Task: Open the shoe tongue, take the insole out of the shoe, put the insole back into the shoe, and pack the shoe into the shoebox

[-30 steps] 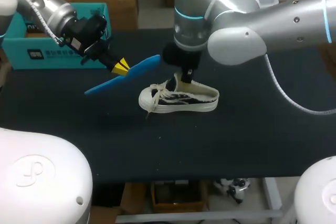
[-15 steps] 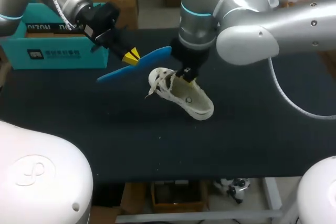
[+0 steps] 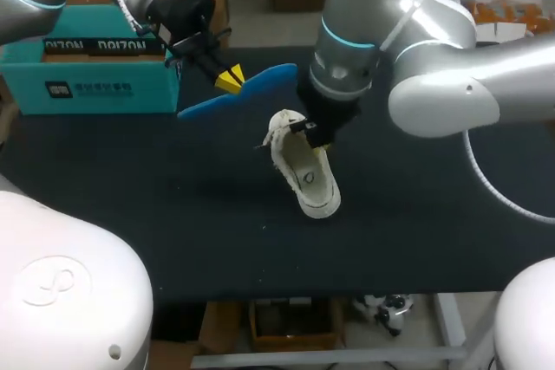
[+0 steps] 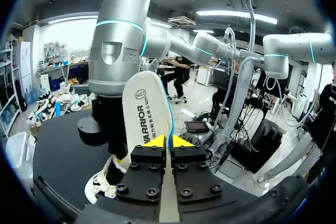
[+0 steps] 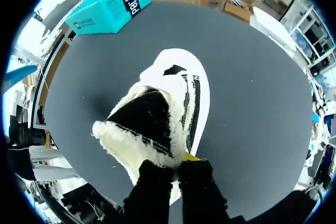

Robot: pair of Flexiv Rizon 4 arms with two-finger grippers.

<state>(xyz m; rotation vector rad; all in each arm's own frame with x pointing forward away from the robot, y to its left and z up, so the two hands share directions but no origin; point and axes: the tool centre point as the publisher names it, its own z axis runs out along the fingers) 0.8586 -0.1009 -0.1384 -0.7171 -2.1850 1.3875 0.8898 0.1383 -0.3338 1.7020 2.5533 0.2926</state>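
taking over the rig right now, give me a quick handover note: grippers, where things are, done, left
Left gripper: shut on the blue insole, held in the air between shoebox and shoe.
Right gripper: shut on the shoe by its upper, opening turned up, mid-table.
Shoebox: back left of the table.
Done: insole is out.
Left: insole back in, shoe into the shoebox.
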